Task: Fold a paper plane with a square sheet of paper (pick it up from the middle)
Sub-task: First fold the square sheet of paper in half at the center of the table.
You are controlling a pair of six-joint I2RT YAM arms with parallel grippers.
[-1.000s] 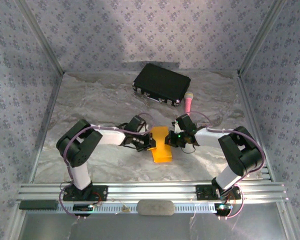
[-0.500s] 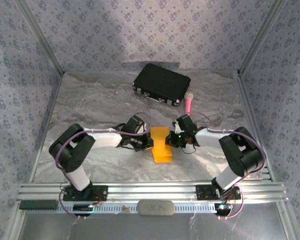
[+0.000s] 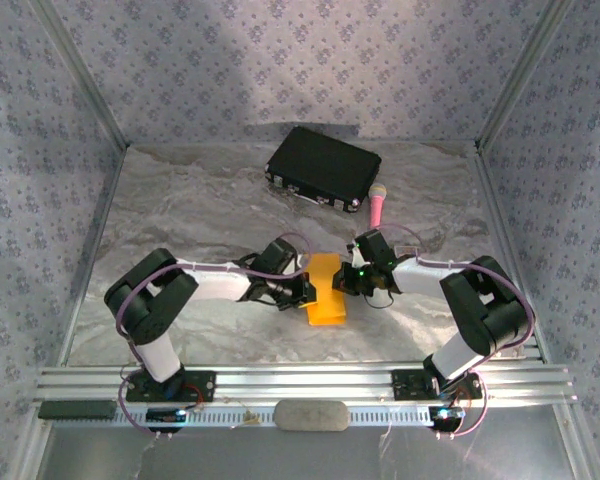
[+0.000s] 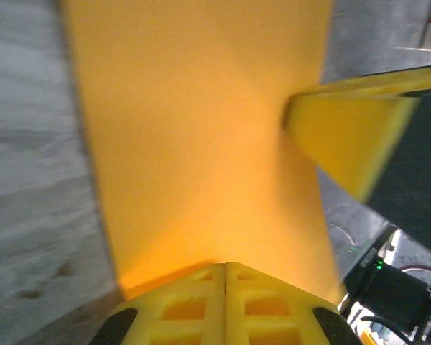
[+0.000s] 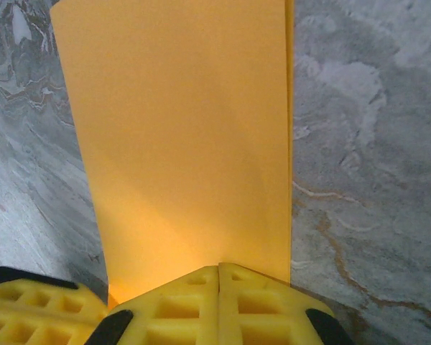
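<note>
The grey marbled table [image 3: 200, 215] fills the walled bay, and the black case [image 3: 323, 167] lies flat towards its far side. The orange-yellow paper [image 3: 326, 292] lies near the middle of the table between the two arms, well apart from the case; it shows as a long narrow strip rather than a square. Just beside the case's right end lies the pink microphone [image 3: 377, 206]. The left gripper [image 3: 302, 290] meets the strip's left edge and the right gripper [image 3: 347, 281] meets its right edge, facing each other across its middle. In the wrist views the left gripper [image 4: 225, 286] and the right gripper [image 5: 219, 287] each have their yellow fingers pressed fully together, with the paper running out from the tips. Whether an edge is nipped between them or the closed tips merely rest on it is hard to tell.
</note>
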